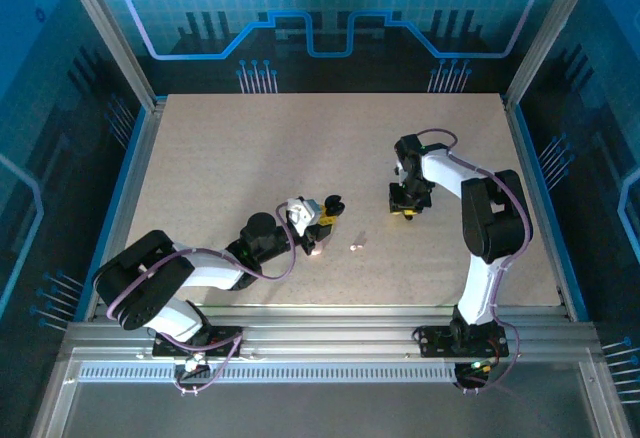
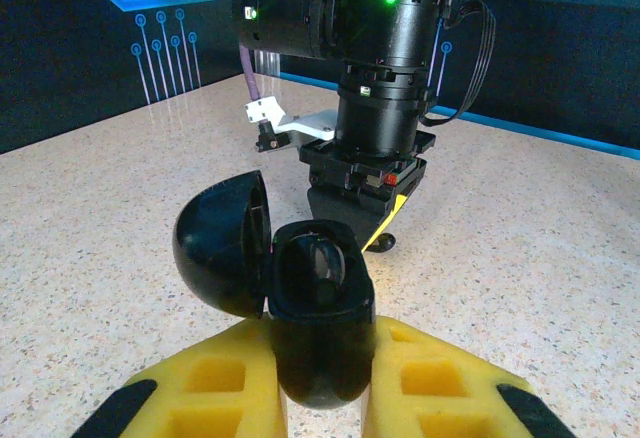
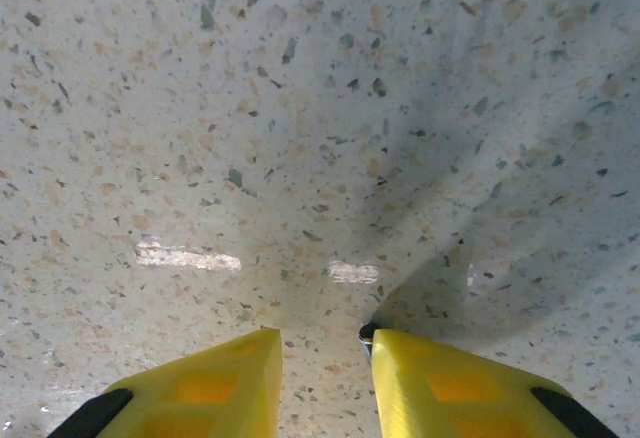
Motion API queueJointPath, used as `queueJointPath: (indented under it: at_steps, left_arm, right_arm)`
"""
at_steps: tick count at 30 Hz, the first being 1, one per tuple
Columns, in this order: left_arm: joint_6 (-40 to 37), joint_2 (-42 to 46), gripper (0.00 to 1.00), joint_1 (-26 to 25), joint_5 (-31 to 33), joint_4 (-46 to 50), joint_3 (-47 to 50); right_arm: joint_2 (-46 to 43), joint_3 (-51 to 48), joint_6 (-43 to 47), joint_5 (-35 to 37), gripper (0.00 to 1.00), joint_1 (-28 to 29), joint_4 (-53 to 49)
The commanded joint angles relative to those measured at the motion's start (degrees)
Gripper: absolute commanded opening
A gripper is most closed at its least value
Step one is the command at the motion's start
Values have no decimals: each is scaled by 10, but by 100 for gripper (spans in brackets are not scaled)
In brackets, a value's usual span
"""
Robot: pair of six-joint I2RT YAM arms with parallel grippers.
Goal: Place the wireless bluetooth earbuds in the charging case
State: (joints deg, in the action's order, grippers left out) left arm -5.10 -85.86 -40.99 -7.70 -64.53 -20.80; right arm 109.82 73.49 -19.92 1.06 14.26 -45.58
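Overhead view: the left arm [image 1: 190, 273] reaches from the near left corner towards the middle of the table [image 1: 250, 148], forearm low and angled far-right. The left pincer [image 1: 322, 220] is closed on the charging case [image 1: 333, 204]. The right arm [image 1: 480, 218] rises from the near right, folds at the elbow and points its pincer [image 1: 404, 208] straight down at the table, well right of the case. Pale spots of glare lie on the bare table between the two pincers, on the near side.

Left wrist view: this gives detail that the overhead view lacks. The black case [image 2: 320, 288] is clamped between the yellow fingers [image 2: 200, 383], and its lid [image 2: 225, 253] is hinged open to the left. Beyond it the right pincer [image 2: 355, 228] stands vertical with its tips at the table surface. A small black rounded piece [image 2: 383, 243] lies at its tip.

Right wrist view: the right pincer [image 3: 322, 336] is narrowly open, with bare speckled table [image 3: 300, 108] visible in the gap. A small dark bit [image 3: 367, 333] touches the inner tip of the right-hand finger. It is too small to identify.
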Motion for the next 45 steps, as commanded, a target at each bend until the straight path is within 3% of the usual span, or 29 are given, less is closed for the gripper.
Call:
queueJointPath:
  at_steps: [1,15,19,22,33,45]
  left_arm:
    - [-14,9,8,3,1,-11,5]
    - [-13,12,8,3,0,-12,6]
    - [-13,15,8,3,0,-10,7]
    - [-14,20,8,4,1,-7,10]
    - [-16,31,8,4,0,5,8]
    - [-15,29,8,3,-2,12,1]
  right_arm:
    - [-8,-20,11,-20,30,10,-18]
    - [-101,-33,10,2,31,39,-62]
    - [-113,-22,68,16,30,44,-78]
    - [-107,-14,148,36,30,58,-102]
    - [-43,7,256,53,31,65,-108]
    - [-8,17,299,11,34,67,-113]
